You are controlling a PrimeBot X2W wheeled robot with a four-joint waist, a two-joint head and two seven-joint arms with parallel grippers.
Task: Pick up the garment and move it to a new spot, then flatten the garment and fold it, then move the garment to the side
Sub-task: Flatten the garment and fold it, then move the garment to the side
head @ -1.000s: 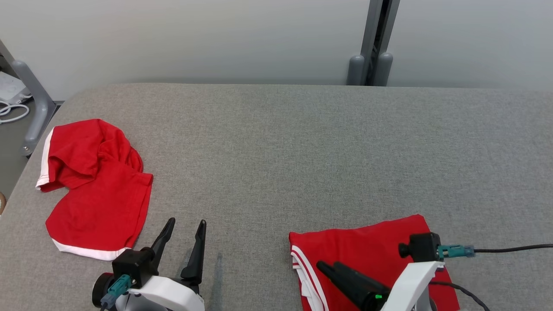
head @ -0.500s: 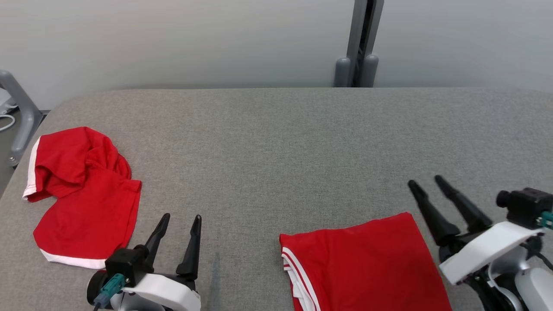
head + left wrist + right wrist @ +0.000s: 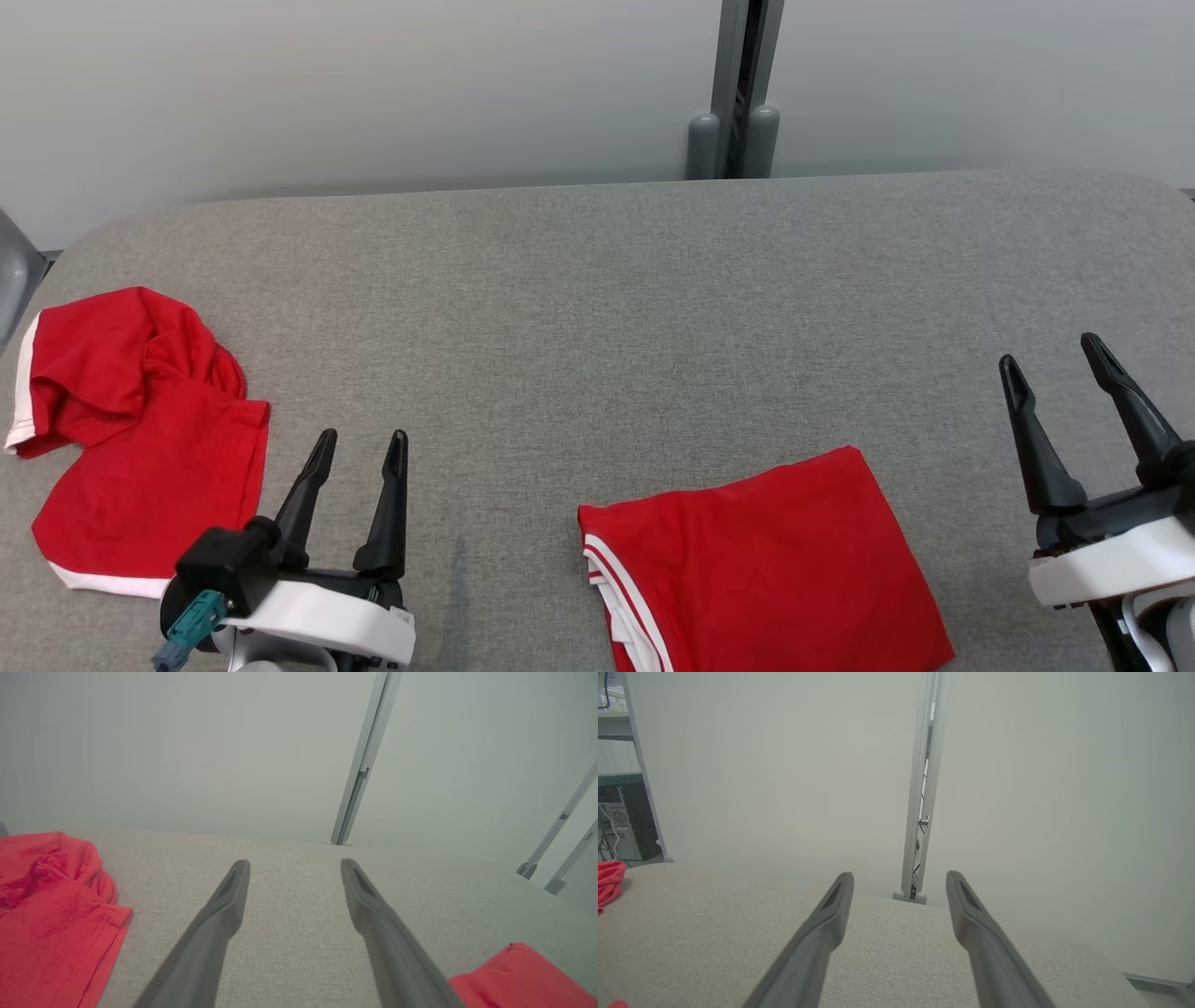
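Observation:
A red garment with white stripes [image 3: 756, 560] lies folded flat near the table's front edge, its corner also in the left wrist view [image 3: 514, 975]. A second red garment with white trim [image 3: 131, 439] lies crumpled at the left, seen too in the left wrist view [image 3: 51, 914] and at the right wrist view's left edge [image 3: 609, 879]. My left gripper [image 3: 362, 441] stands open between the two garments, holding nothing; its fingers [image 3: 219, 914] spread over bare cloth. My right gripper [image 3: 1052, 358] is open and empty, right of the folded garment, with its fingers [image 3: 976, 933] pointing at the wall.
The table [image 3: 607, 308] is covered in grey fabric with rounded far corners. A grey post [image 3: 733, 89] rises behind its far edge against a pale wall. In the right wrist view a shelf with equipment [image 3: 619, 812] stands at the far left.
My right gripper has lifted off the folded garment and swung out to the right, open and empty. The head camera has turned, shifting the whole picture left. The left gripper has risen slightly.

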